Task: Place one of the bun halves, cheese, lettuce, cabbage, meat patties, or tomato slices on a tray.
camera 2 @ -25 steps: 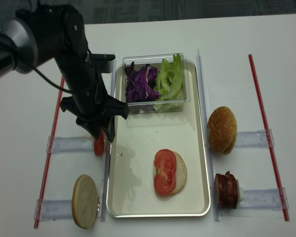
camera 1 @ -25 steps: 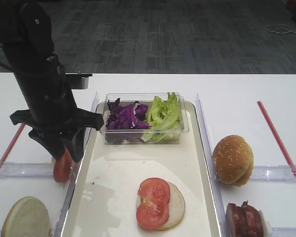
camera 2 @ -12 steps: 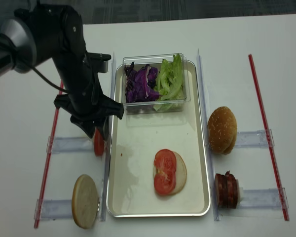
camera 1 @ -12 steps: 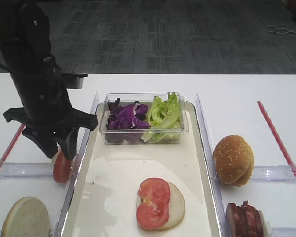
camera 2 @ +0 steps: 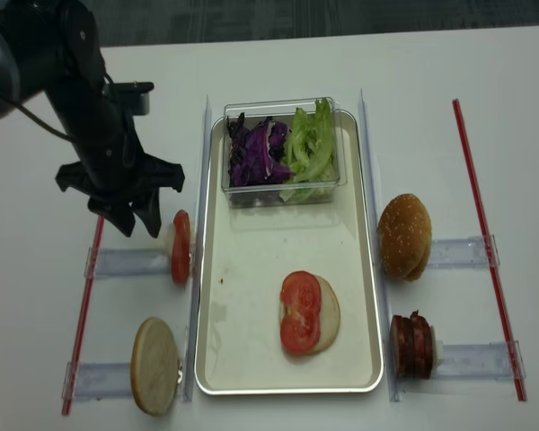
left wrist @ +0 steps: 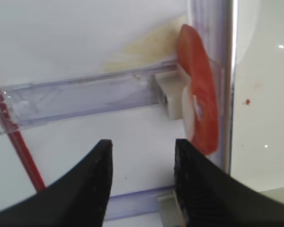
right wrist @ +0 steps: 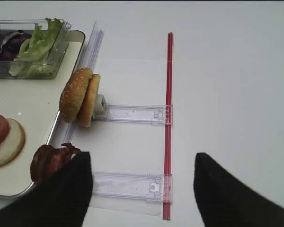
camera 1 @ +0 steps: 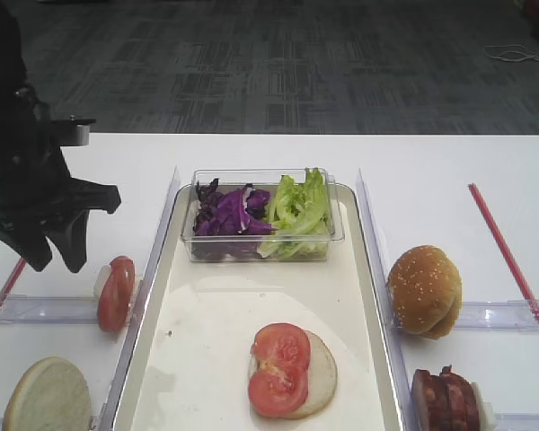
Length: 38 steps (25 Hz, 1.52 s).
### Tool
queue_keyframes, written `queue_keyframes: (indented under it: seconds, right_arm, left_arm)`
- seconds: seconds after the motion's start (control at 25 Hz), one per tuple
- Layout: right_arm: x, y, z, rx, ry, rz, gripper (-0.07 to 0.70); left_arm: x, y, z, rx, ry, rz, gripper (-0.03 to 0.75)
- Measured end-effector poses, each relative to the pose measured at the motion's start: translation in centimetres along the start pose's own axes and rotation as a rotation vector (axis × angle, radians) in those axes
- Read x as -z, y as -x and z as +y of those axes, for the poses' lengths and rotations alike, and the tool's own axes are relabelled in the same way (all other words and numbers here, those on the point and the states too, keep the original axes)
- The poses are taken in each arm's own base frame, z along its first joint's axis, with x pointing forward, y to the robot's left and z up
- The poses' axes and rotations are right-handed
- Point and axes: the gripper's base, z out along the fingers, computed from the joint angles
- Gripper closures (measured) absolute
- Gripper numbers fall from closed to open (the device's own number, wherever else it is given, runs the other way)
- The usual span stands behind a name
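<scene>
Left claw (camera 2: 133,218), released and empty, hovers beside upright tomato slices (camera 2: 181,259); right claw (right wrist: 141,191) released above the surface (right wrist: 227,85).

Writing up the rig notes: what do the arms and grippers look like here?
The left arm is matte black with bulky rounded joints, a silver-grey band at the frame's edge and a thin black cable along it. A small grey camera block sits at the wrist. The left gripper has two tapered black fingers. The right gripper shows only as two rounded black fingers; its arm is out of view.
</scene>
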Motion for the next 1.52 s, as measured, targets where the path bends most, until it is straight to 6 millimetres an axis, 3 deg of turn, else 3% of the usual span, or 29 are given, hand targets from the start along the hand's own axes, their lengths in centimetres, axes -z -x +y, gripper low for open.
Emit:
queue_keyframes:
  seconds: [0.72,1.08,1.52]
  right_arm:
    - [0.0,0.0,0.0,0.0,0.0,0.0,0.163]
    - [0.0,0.0,0.0,0.0,0.0,0.0,0.163]
    - [0.0,0.0,0.0,0.0,0.0,0.0,0.163]
  left_arm:
    - [0.5,-0.1,6.7,0.113,0.103,-0.007,0.379]
    - [0.8,-0.2,6.9,0.108,0.102,-0.015,0.379]
    - [3.7,-2.1,6.4,0.099,0.104,-0.1,0.325]
